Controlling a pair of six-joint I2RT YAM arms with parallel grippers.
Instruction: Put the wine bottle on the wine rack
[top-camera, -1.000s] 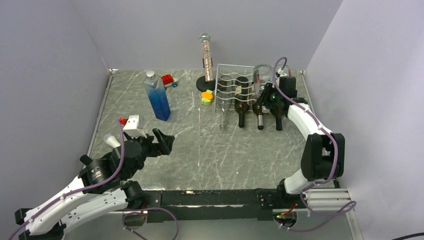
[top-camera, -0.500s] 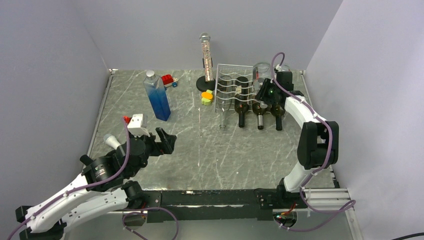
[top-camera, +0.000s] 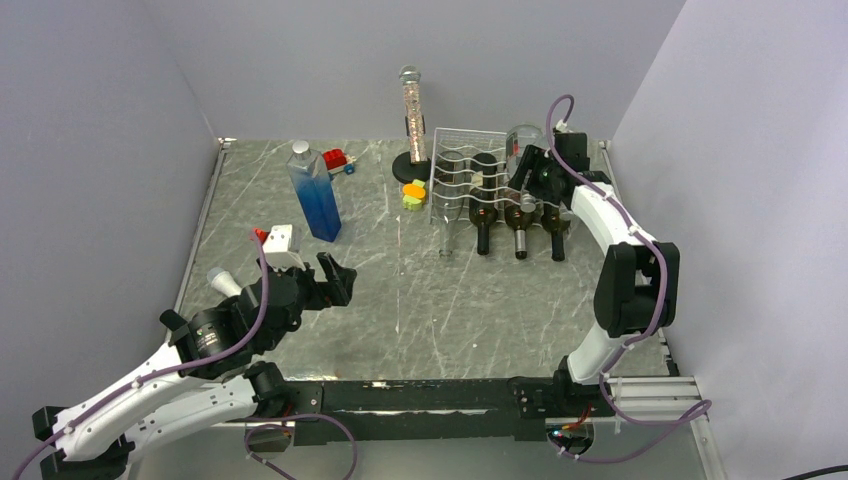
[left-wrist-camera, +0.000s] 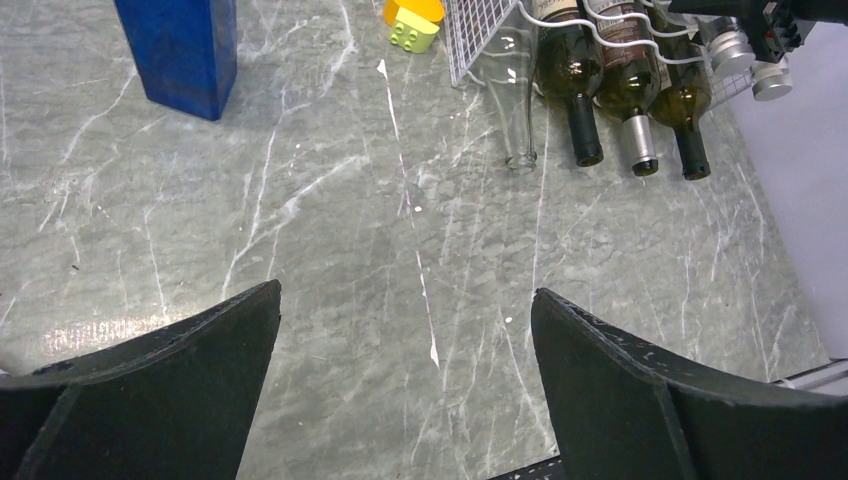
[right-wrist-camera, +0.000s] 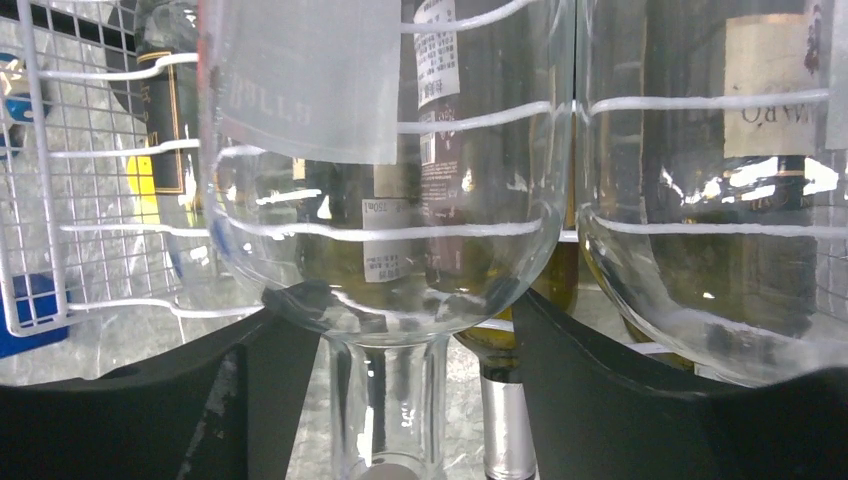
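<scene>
Fingers apart, the right gripper (right-wrist-camera: 405, 315) flanks the clear glass wine bottle (right-wrist-camera: 380, 200), neck pointing 6 o'clock, on the white wire rack (top-camera: 450, 170).

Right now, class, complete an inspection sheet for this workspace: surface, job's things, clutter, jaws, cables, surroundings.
surface: grey marbled table, no spills seen.
job's things: white wine rack holds three dark bottles low; a clear wine bottle lies in its upper row.
clutter: blue bottle, glitter tube, toy blocks, red toy.
jaws: left jaws wide open above bare table; right jaws apart around that bottle's neck, not pinching.
cables: purple cables along both arms, no snag seen.
surroundings: plain walls on three sides.
</scene>
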